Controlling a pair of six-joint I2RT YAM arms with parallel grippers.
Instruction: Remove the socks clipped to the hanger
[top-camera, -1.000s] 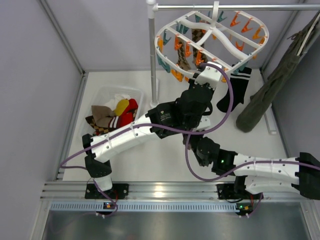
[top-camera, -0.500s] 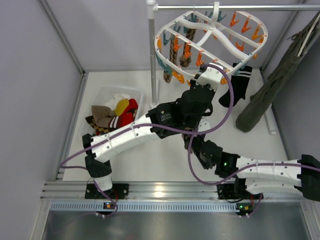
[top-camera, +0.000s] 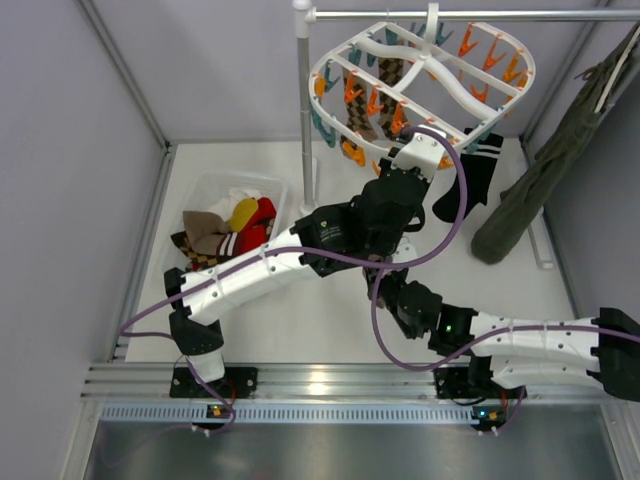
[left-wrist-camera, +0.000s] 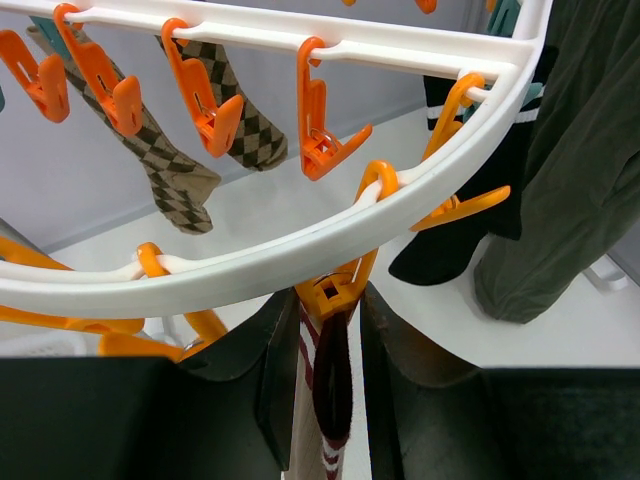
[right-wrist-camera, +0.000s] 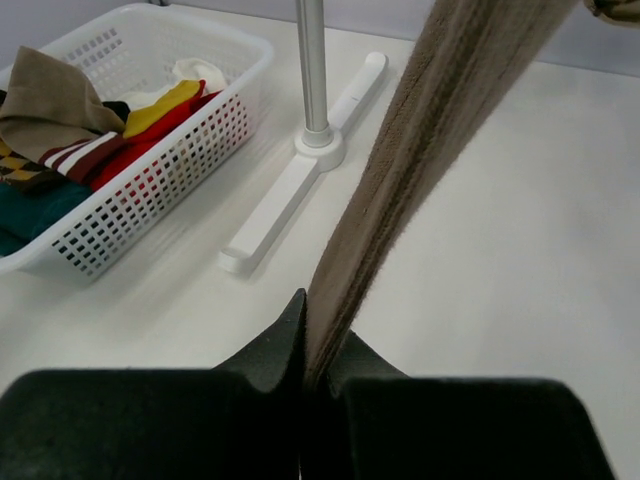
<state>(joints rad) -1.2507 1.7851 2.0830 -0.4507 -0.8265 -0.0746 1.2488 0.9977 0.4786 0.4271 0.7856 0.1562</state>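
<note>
The white oval hanger (top-camera: 455, 90) hangs from the rail, and its rim (left-wrist-camera: 300, 250) crosses the left wrist view. Argyle socks (top-camera: 358, 115) (left-wrist-camera: 170, 170) hang from teal clips. My left gripper (top-camera: 418, 152) (left-wrist-camera: 330, 330) is under the near rim, its jaws pressed on both sides of an orange clip (left-wrist-camera: 335, 288) that holds a tan sock with a white and dark-red striped cuff (left-wrist-camera: 318, 400). My right gripper (top-camera: 390, 288) (right-wrist-camera: 318, 345), partly hidden under the left arm, is shut on the lower part of that tan sock (right-wrist-camera: 400, 190), which is stretched taut.
A white basket (top-camera: 200, 190) (right-wrist-camera: 240, 60) with several socks stands at the left. The grey pole (top-camera: 305, 110) and its white foot (right-wrist-camera: 300, 180) stand to the right of it. A black sock (top-camera: 478, 175) and a long olive garment (top-camera: 545, 170) hang at the right.
The hanger has rocked, and the argyle socks swung left and then back. My right wrist shifted slightly with the tan sock. The left arm has stayed in place.
</note>
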